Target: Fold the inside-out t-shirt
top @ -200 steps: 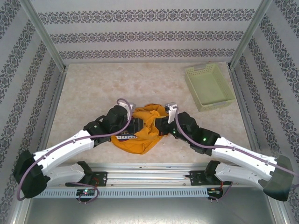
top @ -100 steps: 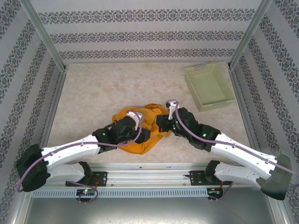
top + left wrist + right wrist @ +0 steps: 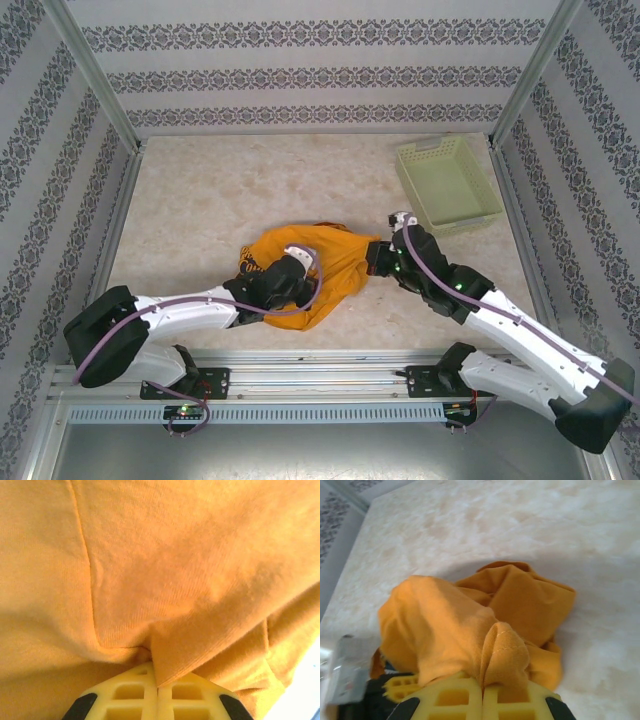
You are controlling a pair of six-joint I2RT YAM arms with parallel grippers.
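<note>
Orange shirt, bunched near the table's near edge, runs lengthwise left-right, pinched tight by left gripper and right gripper.

walls with dark flowery stripes stand around a pale tabletop, with metal poles at its far corners.

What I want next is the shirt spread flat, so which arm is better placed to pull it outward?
Probably right: the right fingers pinch the t-shirt's edge with bare table beyond; the left fingers clamp cloth amid the heap.
</note>
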